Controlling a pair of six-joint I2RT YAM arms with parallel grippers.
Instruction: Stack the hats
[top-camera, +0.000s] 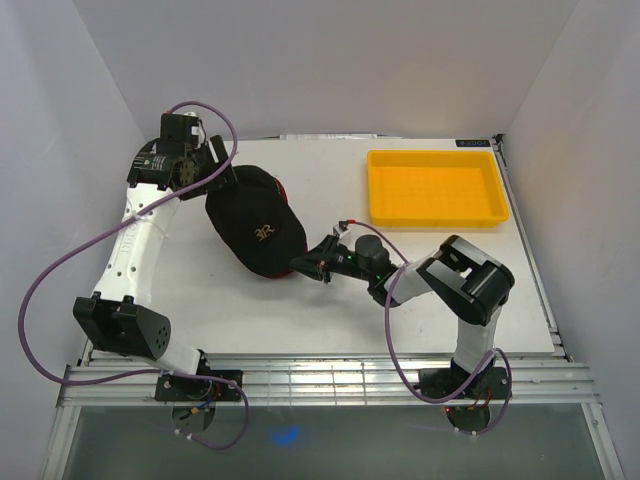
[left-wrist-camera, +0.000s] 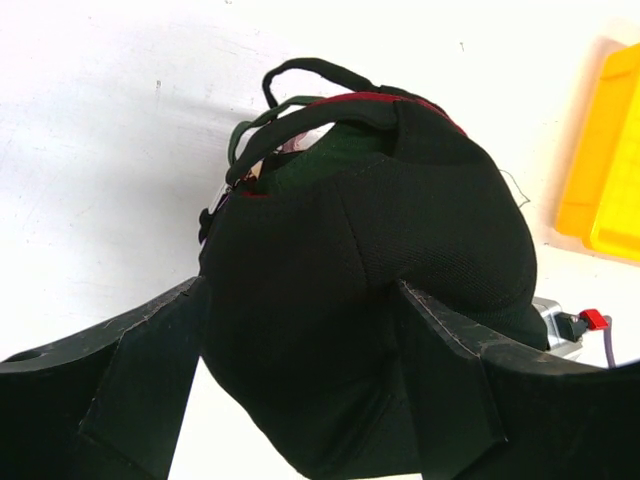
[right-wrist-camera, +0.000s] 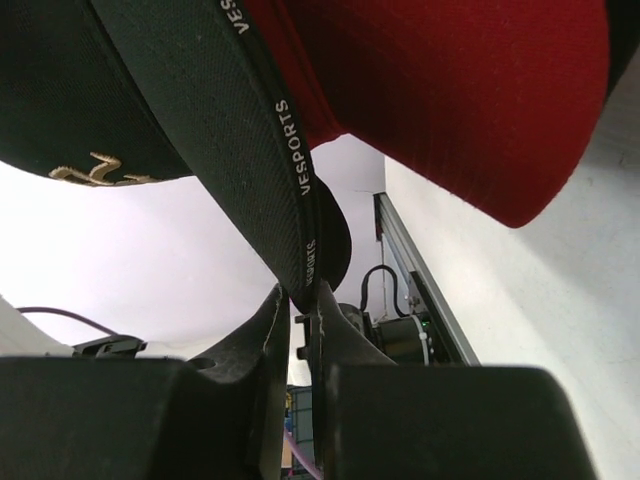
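The black cap with the gold emblem tops the hat stack, left of centre above the table. At the cap's 11 o'clock, the left gripper straddles the rear crown with open fingers. At 4 o'clock, the right gripper pinches the brim edge. A red cap lies directly beneath. The yellow tray sits at 2 o'clock, well apart.
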